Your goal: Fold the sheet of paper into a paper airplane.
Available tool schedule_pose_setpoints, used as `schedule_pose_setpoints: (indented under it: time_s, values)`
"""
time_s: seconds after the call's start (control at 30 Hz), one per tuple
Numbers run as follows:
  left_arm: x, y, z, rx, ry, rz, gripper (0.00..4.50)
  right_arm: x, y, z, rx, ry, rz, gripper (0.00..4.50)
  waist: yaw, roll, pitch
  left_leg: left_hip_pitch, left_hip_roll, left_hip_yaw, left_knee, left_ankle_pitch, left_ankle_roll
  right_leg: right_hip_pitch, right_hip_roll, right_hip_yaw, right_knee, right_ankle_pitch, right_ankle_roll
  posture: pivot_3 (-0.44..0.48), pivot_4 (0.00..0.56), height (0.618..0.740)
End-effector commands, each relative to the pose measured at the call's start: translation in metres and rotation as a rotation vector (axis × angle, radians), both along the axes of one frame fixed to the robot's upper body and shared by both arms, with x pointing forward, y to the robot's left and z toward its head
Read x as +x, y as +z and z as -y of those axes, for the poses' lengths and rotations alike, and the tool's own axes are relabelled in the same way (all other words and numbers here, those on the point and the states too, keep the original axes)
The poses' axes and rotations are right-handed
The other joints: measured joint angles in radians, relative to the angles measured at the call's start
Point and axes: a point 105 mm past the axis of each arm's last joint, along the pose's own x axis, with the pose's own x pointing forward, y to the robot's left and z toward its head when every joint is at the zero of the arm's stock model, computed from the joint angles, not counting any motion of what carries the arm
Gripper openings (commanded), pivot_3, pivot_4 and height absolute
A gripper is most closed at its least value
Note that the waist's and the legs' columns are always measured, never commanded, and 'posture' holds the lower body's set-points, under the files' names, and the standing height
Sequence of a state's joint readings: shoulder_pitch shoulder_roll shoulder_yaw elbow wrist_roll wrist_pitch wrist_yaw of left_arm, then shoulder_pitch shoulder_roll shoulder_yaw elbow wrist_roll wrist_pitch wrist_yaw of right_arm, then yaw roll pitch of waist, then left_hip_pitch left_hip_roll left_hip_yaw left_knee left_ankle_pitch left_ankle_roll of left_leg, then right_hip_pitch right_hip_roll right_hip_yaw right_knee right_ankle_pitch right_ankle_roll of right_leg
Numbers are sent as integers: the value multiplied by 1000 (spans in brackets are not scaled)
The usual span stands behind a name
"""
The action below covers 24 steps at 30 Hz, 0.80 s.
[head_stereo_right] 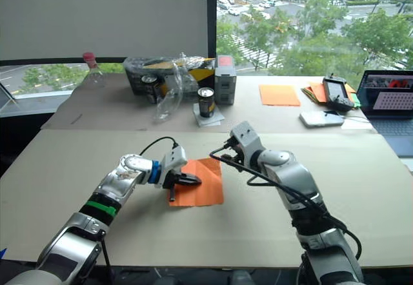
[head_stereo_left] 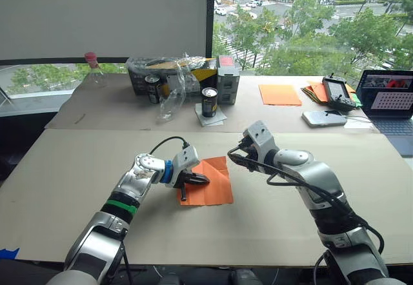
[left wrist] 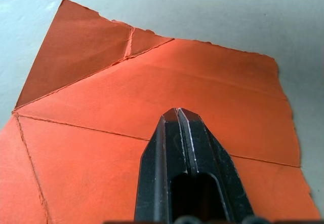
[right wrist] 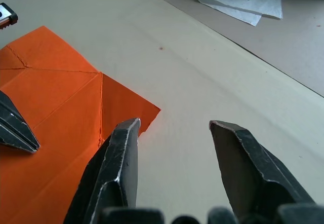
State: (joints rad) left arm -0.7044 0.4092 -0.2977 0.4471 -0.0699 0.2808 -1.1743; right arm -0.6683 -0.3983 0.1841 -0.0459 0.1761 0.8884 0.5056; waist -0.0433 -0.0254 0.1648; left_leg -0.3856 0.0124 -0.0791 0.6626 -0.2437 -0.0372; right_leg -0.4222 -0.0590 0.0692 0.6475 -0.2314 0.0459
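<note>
The bright orange sheet of paper (head_stereo_left: 213, 183) lies flat on the cardboard-covered table (head_stereo_left: 77, 169), crossed by creases, with its far corner opened out. My left gripper (head_stereo_left: 204, 180) is shut, its black tips together and resting on the middle of the sheet (left wrist: 101, 92). My right gripper (head_stereo_left: 231, 158) hovers open just beyond the sheet's far right corner (right wrist: 126, 102), nothing between its fingers (right wrist: 124, 153). The left gripper's tip (right wrist: 17, 133) shows on the paper in the right wrist view. The paper airplane is out of view.
Along the back of the table sit two cans (head_stereo_left: 209, 101), a box with a plastic bag (head_stereo_left: 174, 72), a bottle (head_stereo_left: 95, 69), a paler orange sheet (head_stereo_left: 280, 94), a stack of coloured papers (head_stereo_left: 316, 91), a handheld controller (head_stereo_left: 337, 91), a phone (head_stereo_left: 322, 118) and a laptop (head_stereo_left: 390, 98).
</note>
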Motion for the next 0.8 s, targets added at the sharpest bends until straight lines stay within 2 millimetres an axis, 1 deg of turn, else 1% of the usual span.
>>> schedule_pose_setpoints:
  time_s: [0.03,0.23,0.37,0.4,0.5,0.53,0.63,0.73,0.8]
  values:
    - [1,-8,-6,53,24,24,0,10,-2,-7,59,1,1,2581,-1,0,0,0,0,0,0,0,0,0,0,0,0,0,0,0,150,732]
    - [2,-6,-7,50,32,34,0,15,-21,-16,107,30,-75,2581,-2,0,0,0,0,0,0,0,0,0,0,0,0,0,0,0,150,732]
    - [4,-5,-8,49,38,40,0,13,-22,-21,165,56,-112,2581,-3,0,0,0,0,0,0,0,0,0,0,0,1,0,0,0,150,732]
    - [4,-5,-8,50,40,41,0,11,-22,-22,180,65,-122,2349,-3,0,0,0,0,0,0,0,0,0,0,0,1,0,0,0,150,732]
    - [4,-5,-9,51,43,43,0,4,-19,-28,290,97,-176,1426,-3,0,0,0,0,0,0,0,0,0,0,0,1,0,0,0,150,732]
    - [4,-6,-9,51,45,43,0,1,-19,-28,304,107,-194,1029,-3,0,0,0,0,0,0,0,0,0,0,0,1,0,0,0,150,732]
    - [5,-7,-8,52,47,42,0,-4,-24,-29,307,125,-226,53,-3,0,0,0,0,0,0,0,0,0,0,0,1,0,0,0,150,732]
    - [4,-9,-7,51,45,40,0,-5,-22,-27,274,131,-200,15,-3,0,0,0,0,0,0,0,0,0,0,0,1,0,0,0,150,732]
    - [4,-9,-7,53,45,42,0,-9,-17,-31,232,182,-150,15,-2,0,0,0,0,0,0,0,0,0,0,0,1,0,0,0,150,732]
